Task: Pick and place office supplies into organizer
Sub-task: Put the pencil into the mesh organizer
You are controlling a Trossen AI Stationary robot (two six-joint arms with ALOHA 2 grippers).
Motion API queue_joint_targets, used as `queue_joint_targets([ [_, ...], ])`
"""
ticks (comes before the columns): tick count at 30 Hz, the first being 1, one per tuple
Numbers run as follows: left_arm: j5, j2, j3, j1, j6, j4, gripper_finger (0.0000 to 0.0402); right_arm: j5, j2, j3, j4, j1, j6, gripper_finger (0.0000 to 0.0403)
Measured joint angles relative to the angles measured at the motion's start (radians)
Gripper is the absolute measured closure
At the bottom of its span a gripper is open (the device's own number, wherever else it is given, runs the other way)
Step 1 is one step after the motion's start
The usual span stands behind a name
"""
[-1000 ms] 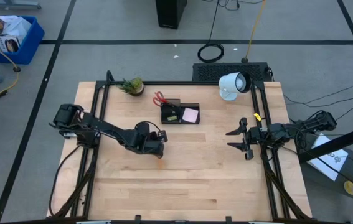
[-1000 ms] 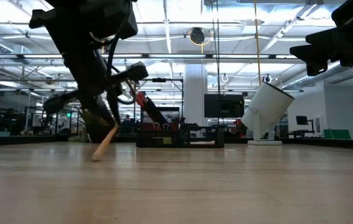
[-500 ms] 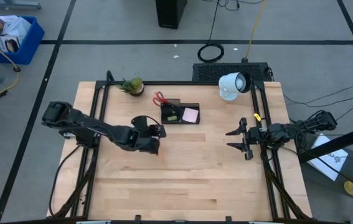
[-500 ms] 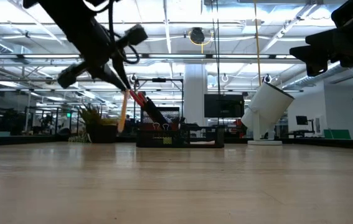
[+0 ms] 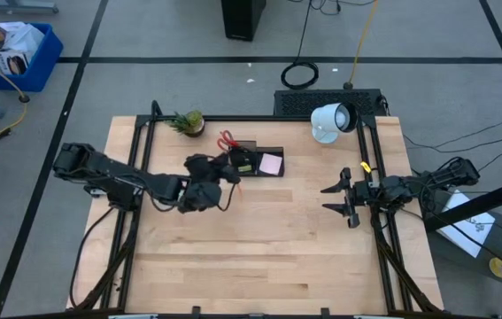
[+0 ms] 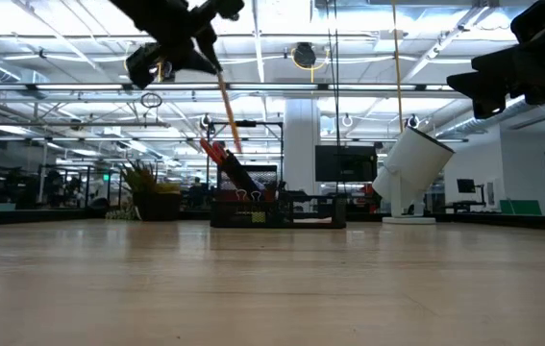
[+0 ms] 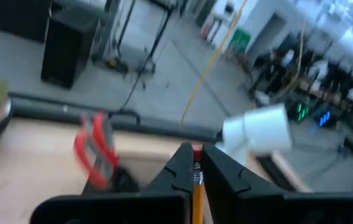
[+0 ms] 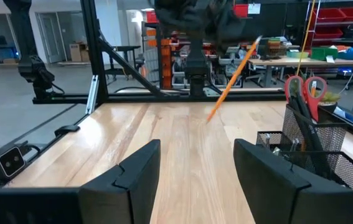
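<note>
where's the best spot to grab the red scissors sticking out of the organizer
Probably the red handle loops of the scissors, from above: they stand blades-down in the cup of the organizer, so only the handles are exposed. The left gripper already holds a pencil.

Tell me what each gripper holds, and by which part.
The left gripper pinches an orange pencil at its eraser end, tip hanging down. The right gripper holds nothing.

Orange pencil [image 6: 227, 113] tilted, lifted above table, near black organizer [image 6: 277, 212] holding red-handled scissors [image 8: 307, 87].
</note>
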Motion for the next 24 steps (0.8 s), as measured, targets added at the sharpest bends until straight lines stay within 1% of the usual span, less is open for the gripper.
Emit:
queue_joint_targets([
  [3,-0.029,-0.001,0.0,0.028,0.159,0.163,0.0379,0.0,0.0,0.0,0.001,0.0,0.0,0.0209],
  [7,-0.024,-0.001,0.0,0.083,0.372,0.293,0.0386,0.0,0.0,0.0,0.001,0.0,0.0,0.0209],
  [9,-0.015,-0.001,0.0,0.116,0.442,0.341,0.0394,0.0,0.0,0.0,0.001,0.0,0.0,0.0209],
  [12,0.048,-0.001,0.0,0.169,0.467,0.402,0.0397,0.0,0.0,0.0,0.002,0.0,0.0,0.0209],
  [15,0.118,-0.001,0.0,0.225,0.495,0.448,0.0388,0.0,0.0,0.0,0.002,0.0,0.0,0.0209],
  [21,0.187,-0.001,0.0,0.325,0.587,0.513,0.0373,0.0,0.0,0.0,0.002,0.0,0.0,0.0209],
  [24,0.219,-0.001,0.0,0.365,0.593,0.516,0.0372,0.0,0.0,0.0,0.002,0.0,0.0,0.0209],
])
